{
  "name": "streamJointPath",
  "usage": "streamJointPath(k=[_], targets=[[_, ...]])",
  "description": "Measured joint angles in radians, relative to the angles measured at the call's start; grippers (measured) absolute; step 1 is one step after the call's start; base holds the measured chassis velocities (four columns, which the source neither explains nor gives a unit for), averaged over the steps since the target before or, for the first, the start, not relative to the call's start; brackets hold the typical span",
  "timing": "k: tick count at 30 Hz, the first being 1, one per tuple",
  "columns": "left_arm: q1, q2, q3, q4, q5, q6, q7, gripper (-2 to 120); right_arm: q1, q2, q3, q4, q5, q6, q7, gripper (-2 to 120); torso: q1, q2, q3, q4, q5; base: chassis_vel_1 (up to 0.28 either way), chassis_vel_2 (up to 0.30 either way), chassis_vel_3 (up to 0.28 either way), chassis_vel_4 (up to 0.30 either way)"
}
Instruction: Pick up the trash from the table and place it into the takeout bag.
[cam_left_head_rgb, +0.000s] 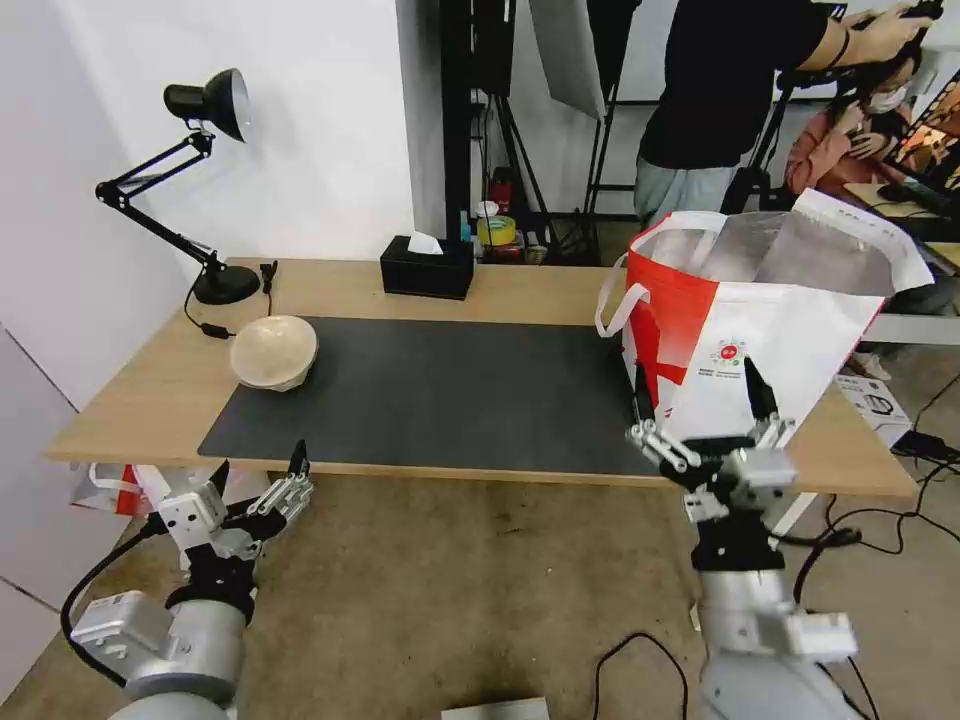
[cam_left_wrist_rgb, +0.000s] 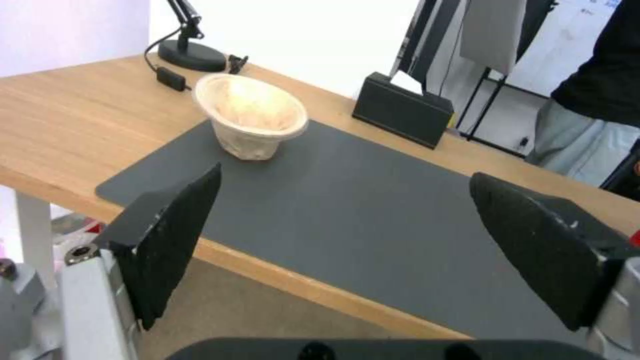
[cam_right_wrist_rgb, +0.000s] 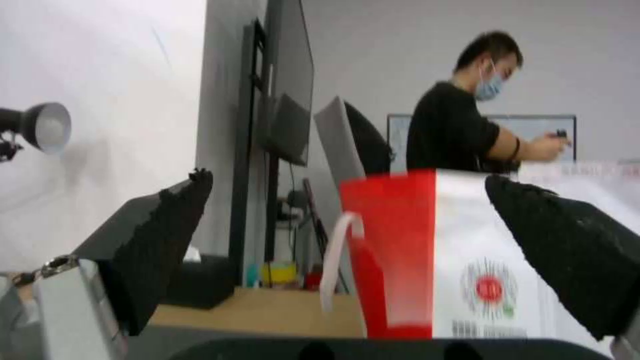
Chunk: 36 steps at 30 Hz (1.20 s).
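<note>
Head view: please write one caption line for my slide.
The open left gripper waits before the table, the right one, also open, is moving; a beige bowl lies on the mat, the takeout bag stands right.

The left gripper (cam_left_wrist_rgb: 343, 220) hangs just off the near edge of the table (cam_left_wrist_rgb: 60, 125), its two black fingers (cam_left_wrist_rgb: 177, 240) spread wide and holding nothing. On the grey mat (cam_left_wrist_rgb: 360, 210), near its corner, stands a beige bowl (cam_left_wrist_rgb: 252, 116), upright. Behind the bowl are the lamp base (cam_left_wrist_rgb: 192, 54) and a black tissue box (cam_left_wrist_rgb: 402, 110).
</note>
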Motion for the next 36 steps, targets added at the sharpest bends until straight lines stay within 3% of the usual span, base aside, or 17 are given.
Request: streamJointPath(k=[16, 36], targets=[[-0.002, 0.004, -0.003, 0.000, 0.003, 0.000, 0.001, 100, -0.188, 0.044, -0.055, -0.059, -0.056, 0.074, 0.023, 100, 0.000, 0.000, 0.000, -0.0001, 0.0000, 0.000, 0.000, 0.000, 0.000], [-0.008, 0.014, -0.001, 0.000, 0.003, -0.001, 0.000, 100, -0.238, 0.034, -0.096, -0.047, -0.018, 0.009, 0.033, 100, 0.000, 0.000, 0.000, -0.0001, 0.0000, 0.000, 0.000, 0.000, 0.000]])
